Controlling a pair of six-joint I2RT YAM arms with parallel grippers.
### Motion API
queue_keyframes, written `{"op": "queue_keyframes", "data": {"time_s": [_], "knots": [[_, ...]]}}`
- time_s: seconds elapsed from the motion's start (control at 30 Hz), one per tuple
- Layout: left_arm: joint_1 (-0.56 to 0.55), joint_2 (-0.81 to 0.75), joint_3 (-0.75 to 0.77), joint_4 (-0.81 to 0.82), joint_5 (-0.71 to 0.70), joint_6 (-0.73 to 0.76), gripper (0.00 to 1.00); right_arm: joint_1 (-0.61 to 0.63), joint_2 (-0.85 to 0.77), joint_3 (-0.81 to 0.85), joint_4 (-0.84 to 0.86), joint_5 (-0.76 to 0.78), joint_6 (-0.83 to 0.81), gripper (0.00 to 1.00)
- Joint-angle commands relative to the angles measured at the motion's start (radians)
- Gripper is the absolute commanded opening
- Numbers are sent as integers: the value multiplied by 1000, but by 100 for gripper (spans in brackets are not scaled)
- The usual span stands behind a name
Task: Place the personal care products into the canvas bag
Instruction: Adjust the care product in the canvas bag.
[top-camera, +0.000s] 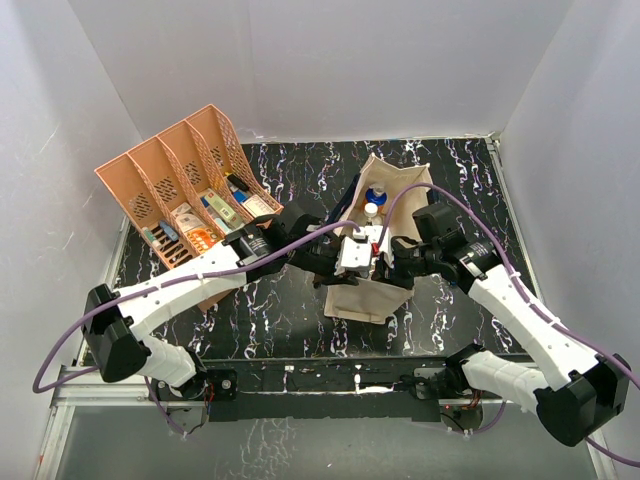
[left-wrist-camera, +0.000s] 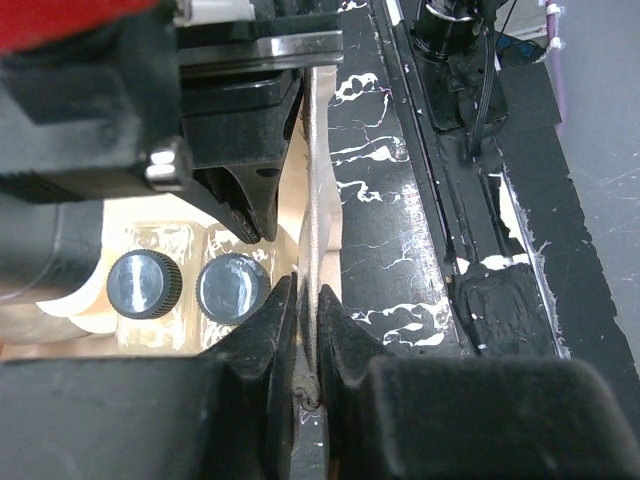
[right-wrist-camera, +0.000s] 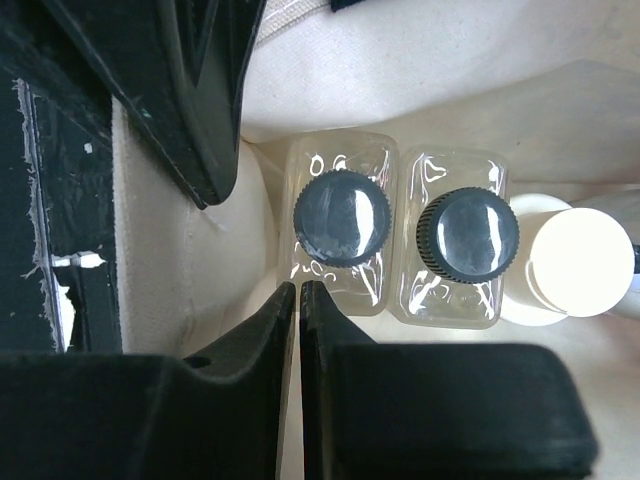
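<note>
Left hand (left-wrist-camera: 303, 300) pinches the canvas bag (left-wrist-camera: 320, 170) wall beside two dark-capped bottles (left-wrist-camera: 232, 287).

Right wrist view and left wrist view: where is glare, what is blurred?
Right wrist view: bright glare on the two dark round caps of the clear plastic bottles; the round white cap is blown out. Left wrist view: the red shape at the top left corner is a blur.
</note>
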Motion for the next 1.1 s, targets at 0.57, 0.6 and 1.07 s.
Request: {"op": "queue_keyframes", "data": {"time_s": [0.57, 0.6, 1.07], "knots": [[-5, -243, -73, 86, 134, 5, 0, -4, 30, 164, -45, 37, 58, 17], [-4, -249, -86, 93, 130, 2, 0, -3, 24, 173, -46, 43, 61, 18], [-4, -260, -76, 118, 101, -58, 22, -10, -3, 282, 79, 142, 244, 28]]}}
